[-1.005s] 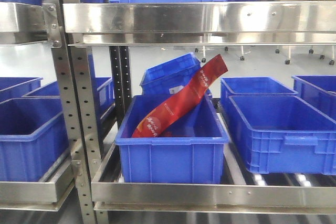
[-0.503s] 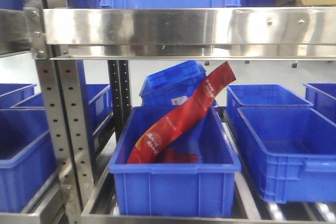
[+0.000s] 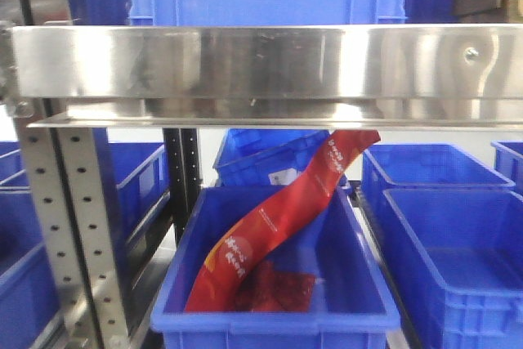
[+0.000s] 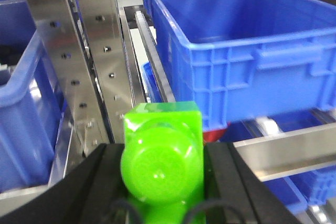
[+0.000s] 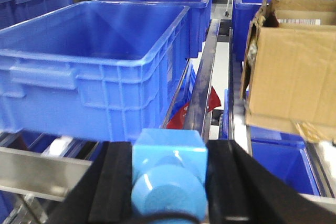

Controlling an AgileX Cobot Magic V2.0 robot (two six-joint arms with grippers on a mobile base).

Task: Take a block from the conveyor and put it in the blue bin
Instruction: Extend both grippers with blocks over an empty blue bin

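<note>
My right gripper (image 5: pixel 169 179) is shut on the block (image 5: pixel 169 161), a bright blue cube with a round stud facing the camera, squeezed between black pads (image 5: pixel 113 182). Beyond it stands a large blue bin (image 5: pixel 94 61) on the rack. In the left wrist view my left gripper (image 4: pixel 163 174) is shut on a bright green block (image 4: pixel 163 148) of the same shape, with the same blue bin (image 4: pixel 236 51) ahead and to its right. The front view shows neither gripper. The conveyor is out of view.
A steel shelf beam (image 3: pixel 261 63) crosses the front view above a middle blue bin (image 3: pixel 270 320) holding a long red packet (image 3: pixel 278 218). Perforated steel uprights (image 4: pixel 68 66) stand to the left. A torn cardboard box (image 5: pixel 289 72) sits on the right.
The front view has closed in on the middle bin: the bin looks larger, the shelf beam sits lower in the frame and the upright has slid left.
</note>
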